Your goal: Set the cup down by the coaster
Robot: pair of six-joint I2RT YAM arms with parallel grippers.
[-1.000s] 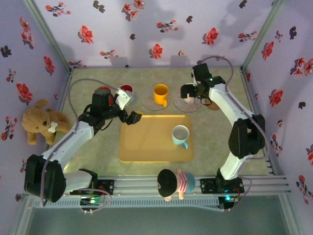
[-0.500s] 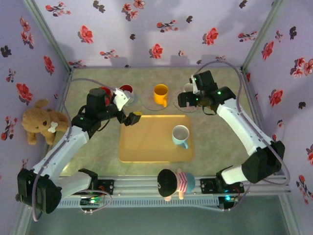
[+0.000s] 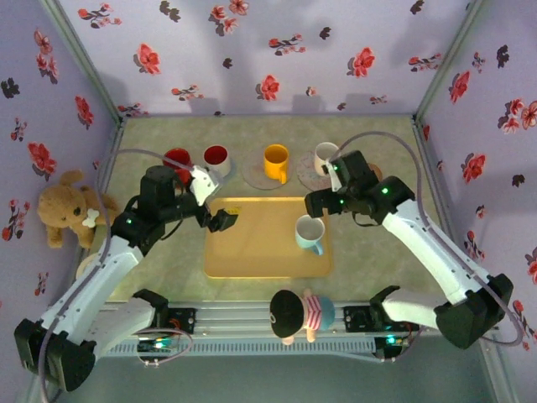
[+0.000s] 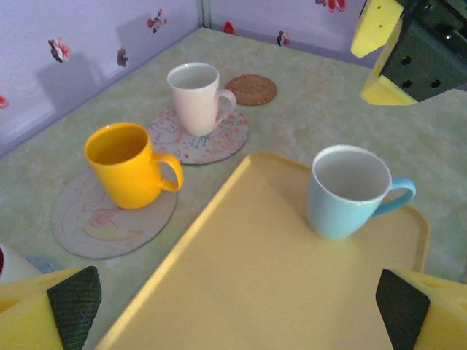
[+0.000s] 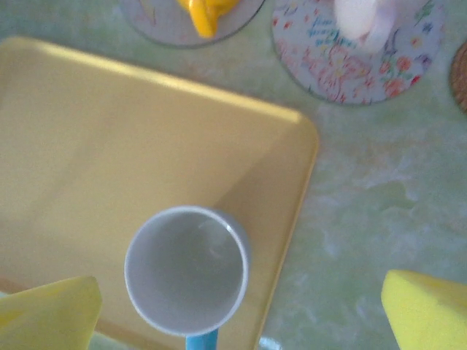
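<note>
In your right wrist view the blue cup (image 5: 186, 270) loses most of its handle past the bottom edge. The top edge crops the yellow mug (image 5: 204, 13) and white mug (image 5: 361, 18) to blurred stubs, and the right edge slices the brown coaster (image 5: 460, 76). In the left wrist view, a pale sliver (image 4: 6, 264) at the left edge is too cropped to identify.

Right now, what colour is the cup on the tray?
The cup on the yellow tray is light blue, clearest in the left wrist view.
</note>
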